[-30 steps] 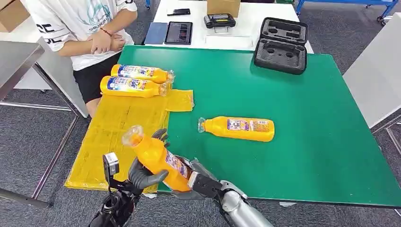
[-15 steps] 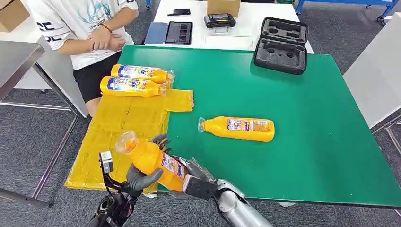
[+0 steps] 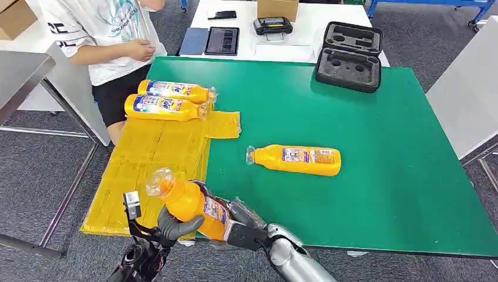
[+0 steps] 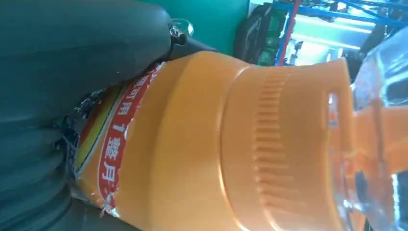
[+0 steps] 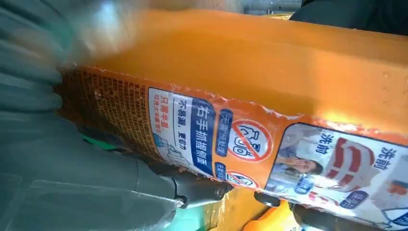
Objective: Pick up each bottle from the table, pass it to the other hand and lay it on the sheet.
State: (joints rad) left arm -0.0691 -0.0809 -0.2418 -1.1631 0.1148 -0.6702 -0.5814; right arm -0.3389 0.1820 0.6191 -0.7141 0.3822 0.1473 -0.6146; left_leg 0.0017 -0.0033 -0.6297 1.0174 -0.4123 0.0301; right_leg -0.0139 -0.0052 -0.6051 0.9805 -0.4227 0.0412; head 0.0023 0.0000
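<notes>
I see the green table (image 3: 364, 141) taking up most of the head view; along its left edge lies the yellow sheet (image 3: 147, 164), creased and hanging a little past the table's near corner; I count four orange bottles in all.

Two of them lie side by side across the far end of the sheet, touching, caps pointing right: the farther bottle (image 3: 175, 90) and the nearer bottle (image 3: 165, 108); a third bottle (image 3: 296, 159) lies alone on the bare green, well apart from the sheet, its clear cap pointing left.

The fourth, the held bottle (image 3: 191, 202), is up off the surface at the near left corner, tilted with its clear cap up and to the left, over the near end of the sheet; both of my hands are on it at once; the left hand (image 3: 176, 222) has its grey thumb and fingers wrapped round the shoulder below the cap, and the left wrist view shows that thumb pressed flat on the label; the right hand (image 3: 238, 216) is clamped round the base end, fingers closed on the labelled body in the right wrist view.

At the table's far edge I see one black moulded case (image 3: 349, 56), beyond that edge one tablet (image 3: 222, 40), and a person (image 3: 106, 35) seated at the far left corner.
</notes>
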